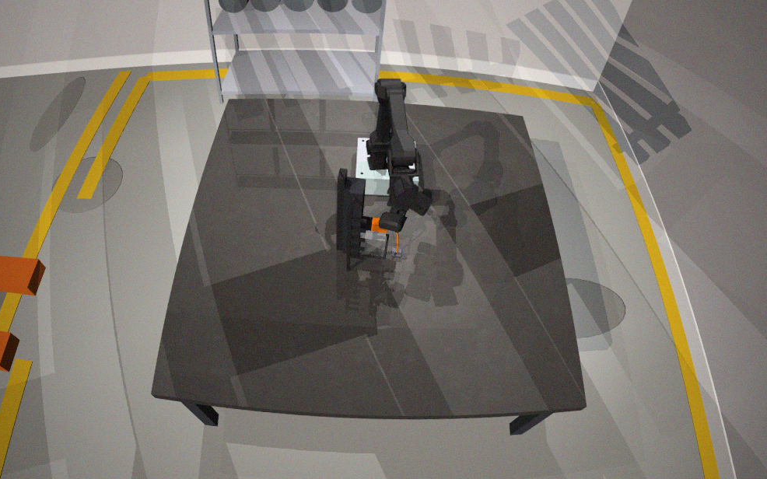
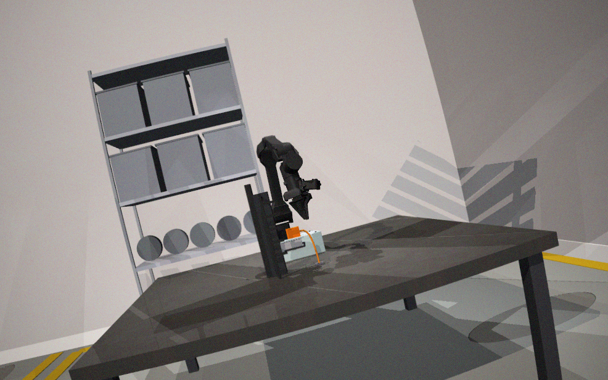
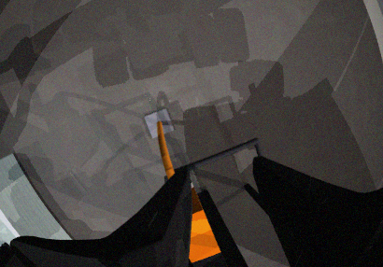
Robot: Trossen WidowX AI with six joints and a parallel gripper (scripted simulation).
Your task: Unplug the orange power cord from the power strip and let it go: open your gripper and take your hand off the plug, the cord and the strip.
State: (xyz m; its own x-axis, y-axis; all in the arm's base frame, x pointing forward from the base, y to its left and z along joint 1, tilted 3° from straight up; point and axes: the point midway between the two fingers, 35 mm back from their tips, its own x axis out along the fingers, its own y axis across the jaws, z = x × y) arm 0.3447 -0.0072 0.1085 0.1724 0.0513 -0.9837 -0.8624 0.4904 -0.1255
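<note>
Dark table (image 1: 291,333) carries power strip (image 1: 348,217) holding orange plug (image 1: 376,224), gripper (image 2: 303,211) above.

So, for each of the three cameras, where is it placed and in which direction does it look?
Top: high above the table, looking down; shows the whole arm and gripper over the orange plug.
Exterior: low, beside the table, looking across at the upright power strip and shelf; whole arm shows.
Wrist: on the arm, looking past both fingers down at the plug.
Top and exterior both show the orange cord; the open gripper is not touching the plug.
</note>
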